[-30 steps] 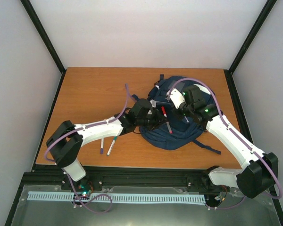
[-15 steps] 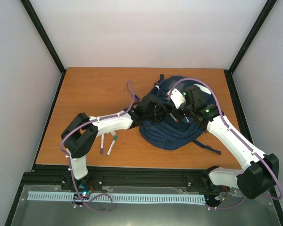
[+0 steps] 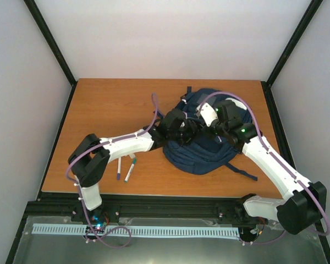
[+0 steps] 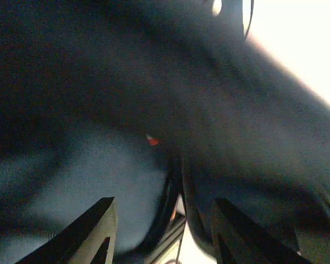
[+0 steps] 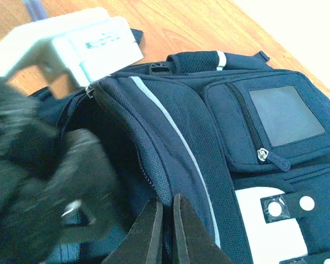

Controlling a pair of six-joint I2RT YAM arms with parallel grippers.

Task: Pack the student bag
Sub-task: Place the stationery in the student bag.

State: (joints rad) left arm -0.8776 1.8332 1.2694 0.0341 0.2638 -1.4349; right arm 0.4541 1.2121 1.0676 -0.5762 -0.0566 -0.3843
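Student bag [image 4: 93, 176] fabric is rendered dark and blurred in left wrist view; red speck [image 4: 152, 141] not identifiable. Left gripper [image 5: 52, 181] is smeared in right wrist view, fingertips unresolved.

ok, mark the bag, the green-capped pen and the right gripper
bag [image 3: 202, 157]: top view, bare lower front panel.
green-capped pen [image 3: 130, 170]: top view, middle of its white barrel.
right gripper [image 5: 165, 199]: right wrist view, midway between its fingertips.
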